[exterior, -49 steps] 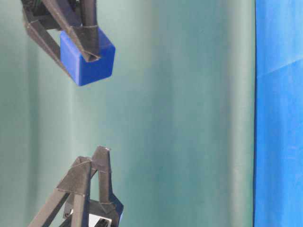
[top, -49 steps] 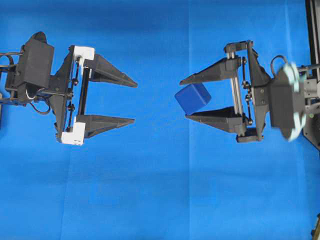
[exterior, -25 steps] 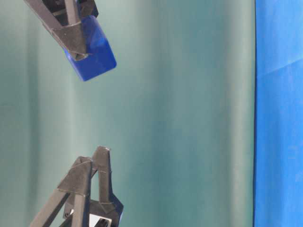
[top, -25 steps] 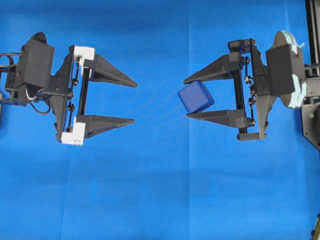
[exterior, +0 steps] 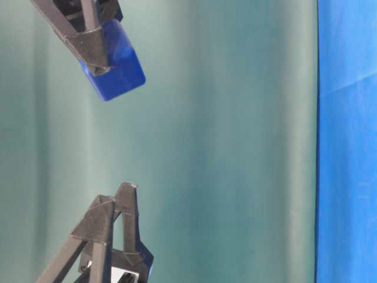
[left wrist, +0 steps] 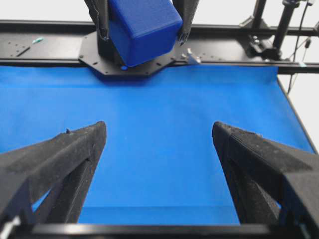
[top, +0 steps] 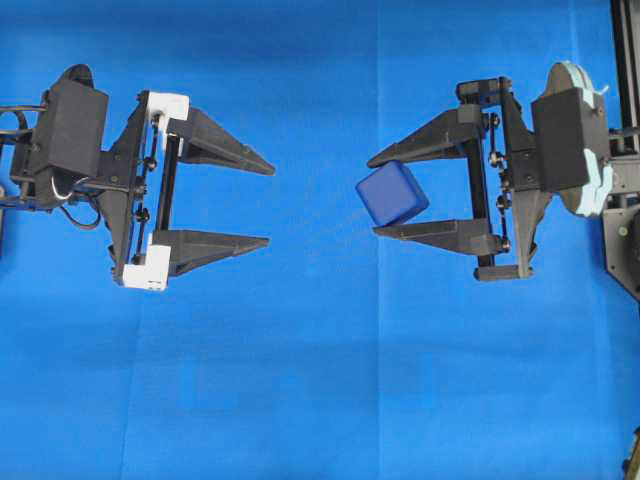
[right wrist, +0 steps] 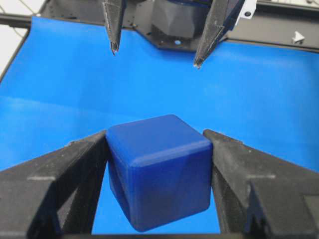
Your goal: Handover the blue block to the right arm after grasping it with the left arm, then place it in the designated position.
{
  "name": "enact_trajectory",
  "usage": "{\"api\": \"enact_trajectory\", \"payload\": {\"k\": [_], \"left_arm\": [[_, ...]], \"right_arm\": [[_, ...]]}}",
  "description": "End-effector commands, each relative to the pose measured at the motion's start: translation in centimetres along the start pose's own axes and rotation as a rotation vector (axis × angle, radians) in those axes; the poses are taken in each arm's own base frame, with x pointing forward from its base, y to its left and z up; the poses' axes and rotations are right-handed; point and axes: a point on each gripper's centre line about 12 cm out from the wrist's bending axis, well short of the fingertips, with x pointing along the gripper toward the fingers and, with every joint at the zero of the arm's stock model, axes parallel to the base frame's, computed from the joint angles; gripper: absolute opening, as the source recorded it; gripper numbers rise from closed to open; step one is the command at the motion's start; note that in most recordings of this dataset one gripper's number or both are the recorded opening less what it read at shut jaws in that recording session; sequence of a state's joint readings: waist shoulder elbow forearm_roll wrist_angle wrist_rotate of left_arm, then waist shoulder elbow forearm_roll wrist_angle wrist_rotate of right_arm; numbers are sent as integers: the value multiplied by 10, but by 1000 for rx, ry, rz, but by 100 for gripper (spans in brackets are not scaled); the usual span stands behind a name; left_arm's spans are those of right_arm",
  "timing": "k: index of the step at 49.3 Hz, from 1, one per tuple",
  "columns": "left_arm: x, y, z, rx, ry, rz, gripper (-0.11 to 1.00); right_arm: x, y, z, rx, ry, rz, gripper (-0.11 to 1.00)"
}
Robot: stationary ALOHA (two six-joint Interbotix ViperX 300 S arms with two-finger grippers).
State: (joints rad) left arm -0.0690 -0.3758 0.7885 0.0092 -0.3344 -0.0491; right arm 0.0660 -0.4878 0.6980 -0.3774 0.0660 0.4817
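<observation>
The blue block (top: 392, 193) is a dark-blue cube held off the cloth between the two black fingers of my right gripper (top: 372, 195), which is shut on it. The right wrist view shows the block (right wrist: 159, 169) pressed on both sides by the fingers (right wrist: 65, 174). My left gripper (top: 270, 203), with white brackets, stands open and empty on the left, its tips facing the block across a gap. In the left wrist view the block (left wrist: 143, 27) hangs ahead above the open left gripper (left wrist: 159, 130). At table level the block (exterior: 115, 62) sits top left.
Blue cloth (top: 320, 380) covers the whole table below both arms. A black frame rail (left wrist: 50, 47) runs along the far edge behind the right arm. A dark metal post (top: 625, 60) stands at the right edge of the overhead view.
In the first half second the right wrist rolled about its axis, turning the block with it. Since then nothing has moved. The left gripper has stayed open in place.
</observation>
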Motion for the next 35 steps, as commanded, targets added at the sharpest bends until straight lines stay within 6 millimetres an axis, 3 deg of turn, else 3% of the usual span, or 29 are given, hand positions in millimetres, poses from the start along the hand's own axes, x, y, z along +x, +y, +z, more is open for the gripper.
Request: {"api": "enact_trajectory", "payload": {"k": [1,35], "left_arm": [[-2,1,10,3,-32,1,92],[-2,0,11,4,-34,1,92]], "right_arm": [[-3,2,10,2,-30,6,52],[-3,1,10,11,-25,3,52]]}}
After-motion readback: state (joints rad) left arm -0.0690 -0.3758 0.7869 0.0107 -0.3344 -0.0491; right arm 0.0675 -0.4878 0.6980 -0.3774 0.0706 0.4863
